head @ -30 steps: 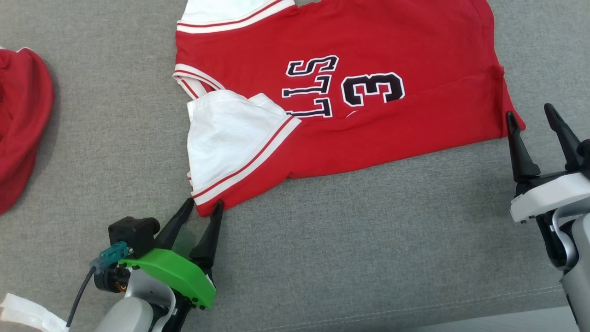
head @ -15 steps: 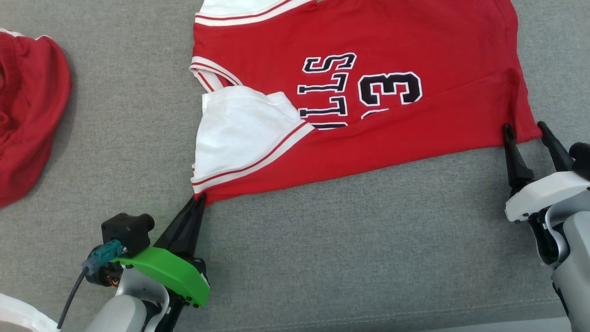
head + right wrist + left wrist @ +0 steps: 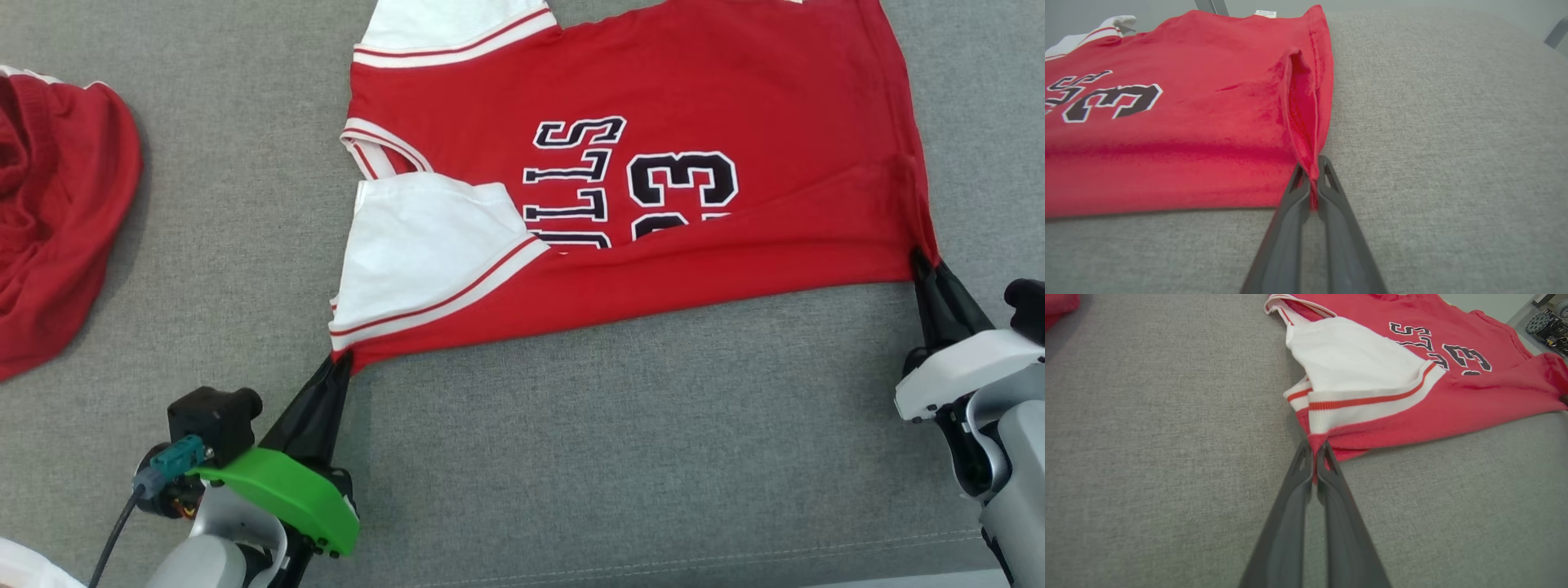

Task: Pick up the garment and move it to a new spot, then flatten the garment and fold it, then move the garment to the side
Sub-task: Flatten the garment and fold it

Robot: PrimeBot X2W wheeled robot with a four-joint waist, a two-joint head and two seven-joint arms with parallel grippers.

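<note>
Both pincers are clenched on cloth: my left gripper (image 3: 343, 366) nips the near corner of the red jersey (image 3: 735, 245) just below its white sleeve (image 3: 424, 237), and my right gripper (image 3: 925, 261) is closed on the hem corner at the far end. The jersey lies across a grey woven surface (image 3: 612, 425), its near edge folded over the lettering. A stitched seam (image 3: 735, 551) runs along the surface's near side. Another red cloth (image 3: 57, 212) sits well apart on my left. Beyond the surface, the right wrist view shows grey metal bars (image 3: 1211, 6) against a pale background, and the left wrist view catches some blurred equipment (image 3: 1545, 324).
</note>
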